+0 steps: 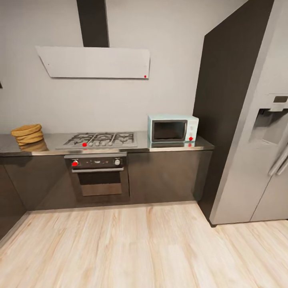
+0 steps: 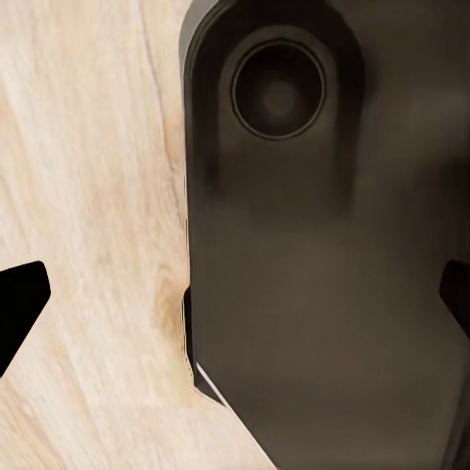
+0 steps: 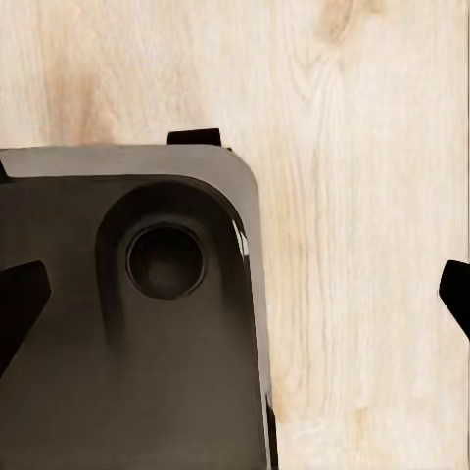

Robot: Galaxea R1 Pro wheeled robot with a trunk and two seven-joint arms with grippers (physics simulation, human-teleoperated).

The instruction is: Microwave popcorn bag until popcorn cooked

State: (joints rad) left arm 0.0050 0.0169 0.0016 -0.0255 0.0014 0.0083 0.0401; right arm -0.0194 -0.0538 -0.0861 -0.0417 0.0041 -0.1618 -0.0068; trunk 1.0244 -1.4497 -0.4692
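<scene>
The popcorn bag, a squat tan-orange sack with a rolled rim, sits at the far left of the countertop. Its popcorn is hidden. At the counter's right end stands the pale blue microwave with its dark glass door closed. In the left wrist view my left gripper is open, its dark fingertips far apart above the robot's dark base and the floor. My right gripper is likewise open over the base, holding nothing.
A steel gas hob and built-in oven lie between the bag and the microwave, under a white extractor hood. A tall dark cabinet and a steel fridge stand at the right. Wooden floor stretches before the counter.
</scene>
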